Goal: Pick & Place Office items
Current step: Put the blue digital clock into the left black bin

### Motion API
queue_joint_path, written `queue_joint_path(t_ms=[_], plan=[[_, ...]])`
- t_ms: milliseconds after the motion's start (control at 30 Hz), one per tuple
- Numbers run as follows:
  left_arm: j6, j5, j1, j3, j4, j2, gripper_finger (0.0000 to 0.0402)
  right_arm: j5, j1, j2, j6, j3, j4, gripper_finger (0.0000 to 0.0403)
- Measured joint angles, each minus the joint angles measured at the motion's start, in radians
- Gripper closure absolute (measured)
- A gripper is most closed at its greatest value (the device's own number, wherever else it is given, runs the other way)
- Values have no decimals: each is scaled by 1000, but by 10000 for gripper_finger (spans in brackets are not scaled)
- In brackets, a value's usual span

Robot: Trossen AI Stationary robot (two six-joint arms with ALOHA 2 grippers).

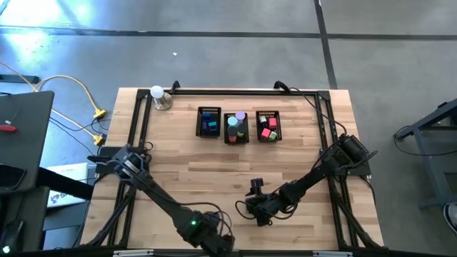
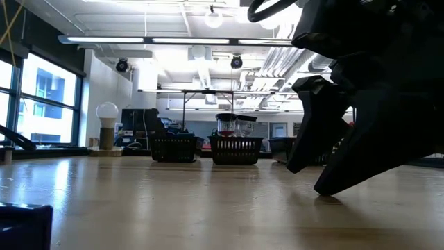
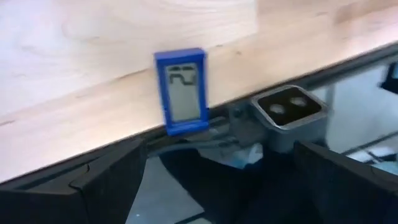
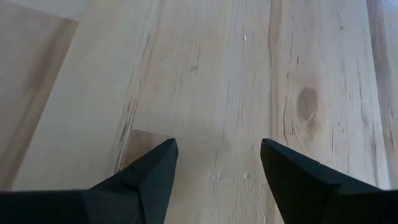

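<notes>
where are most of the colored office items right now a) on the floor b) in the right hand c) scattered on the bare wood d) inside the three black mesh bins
d, the high view shows most of the office items sitting inside the three black mesh bins along the table's far edge.

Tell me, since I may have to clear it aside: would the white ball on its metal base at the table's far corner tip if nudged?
Probably. In the low view the white ball on its metal base stands tall, its bulb wider than the stand, so it looks top-heavy. A push up high would likely topple it; a low push on the base might slide it.
</notes>
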Motion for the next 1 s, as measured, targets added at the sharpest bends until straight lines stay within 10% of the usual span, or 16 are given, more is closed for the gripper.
queue_joint_path(t_ms=[1000], plan=[[61,25,32,0,-56,74,8,-3,0,0,1,0,2,177]])
